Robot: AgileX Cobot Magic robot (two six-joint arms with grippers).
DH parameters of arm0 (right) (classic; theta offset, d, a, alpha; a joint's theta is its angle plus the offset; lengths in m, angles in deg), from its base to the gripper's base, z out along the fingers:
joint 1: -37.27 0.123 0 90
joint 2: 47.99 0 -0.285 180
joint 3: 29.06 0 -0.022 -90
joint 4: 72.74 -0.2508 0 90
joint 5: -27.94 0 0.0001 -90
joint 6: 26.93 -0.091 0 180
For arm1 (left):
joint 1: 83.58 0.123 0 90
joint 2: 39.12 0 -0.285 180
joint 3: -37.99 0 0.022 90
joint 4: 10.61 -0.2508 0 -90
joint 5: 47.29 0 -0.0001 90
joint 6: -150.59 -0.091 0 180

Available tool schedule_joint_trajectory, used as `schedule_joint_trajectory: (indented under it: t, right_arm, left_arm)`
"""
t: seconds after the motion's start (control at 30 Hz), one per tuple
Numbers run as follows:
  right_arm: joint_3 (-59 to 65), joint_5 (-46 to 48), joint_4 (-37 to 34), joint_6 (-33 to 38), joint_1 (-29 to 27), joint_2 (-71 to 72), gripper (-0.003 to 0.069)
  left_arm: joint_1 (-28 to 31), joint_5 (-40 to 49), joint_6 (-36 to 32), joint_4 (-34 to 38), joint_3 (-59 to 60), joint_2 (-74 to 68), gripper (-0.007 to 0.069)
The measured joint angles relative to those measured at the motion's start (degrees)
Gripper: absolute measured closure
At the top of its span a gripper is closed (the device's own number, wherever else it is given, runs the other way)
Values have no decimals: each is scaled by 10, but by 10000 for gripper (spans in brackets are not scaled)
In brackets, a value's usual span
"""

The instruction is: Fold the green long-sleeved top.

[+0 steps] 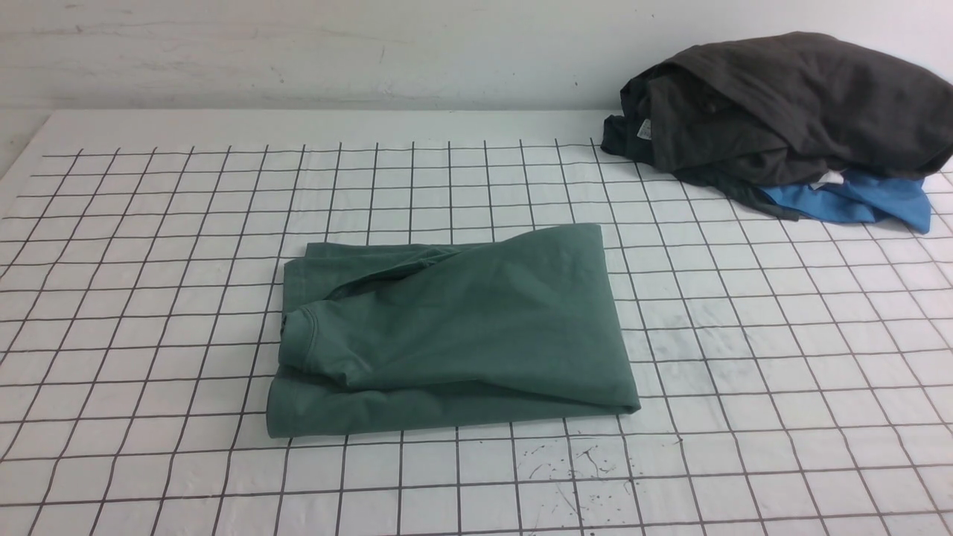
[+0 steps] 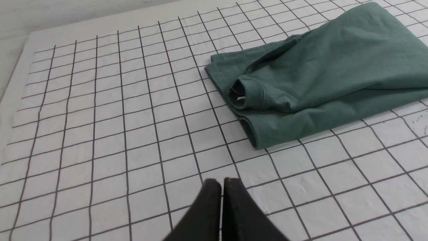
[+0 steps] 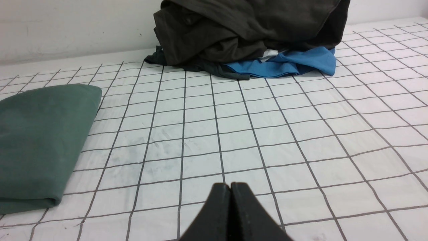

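Both our left gripper [image 2: 220, 182] and right gripper [image 3: 230, 185] sit closed, empty; at twelve o'clock the soft, light top [image 1: 454, 327] looks folded; we'd pinch its hem.

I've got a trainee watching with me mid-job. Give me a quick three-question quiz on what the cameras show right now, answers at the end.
1. True or false: the green top lies folded into a compact bundle on the gridded table.
2. Which garment peeks out from under the dark heap of clothes? A) a red one B) a bright blue one C) a yellow one
3. Fill in: the jaws of the left gripper and the right gripper are both ____ and hold nothing.

Key:
1. True
2. B, the blue garment
3. shut
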Motion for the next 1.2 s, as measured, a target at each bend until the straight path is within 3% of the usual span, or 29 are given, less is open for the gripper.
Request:
schedule_joint_trajectory:
  t: [1.0, 1.13, 1.2]
  right_arm:
    - [0, 0, -4, 0, 3, 0, 673]
    - [0, 0, -4, 0, 3, 0, 673]
    - [0, 0, -4, 0, 3, 0, 673]
  left_arm:
    - [0, -2, 1, -2, 0, 0, 631]
    - [0, -31, 0, -11, 2, 0, 631]
    - [0, -95, -1, -11, 23, 0, 631]
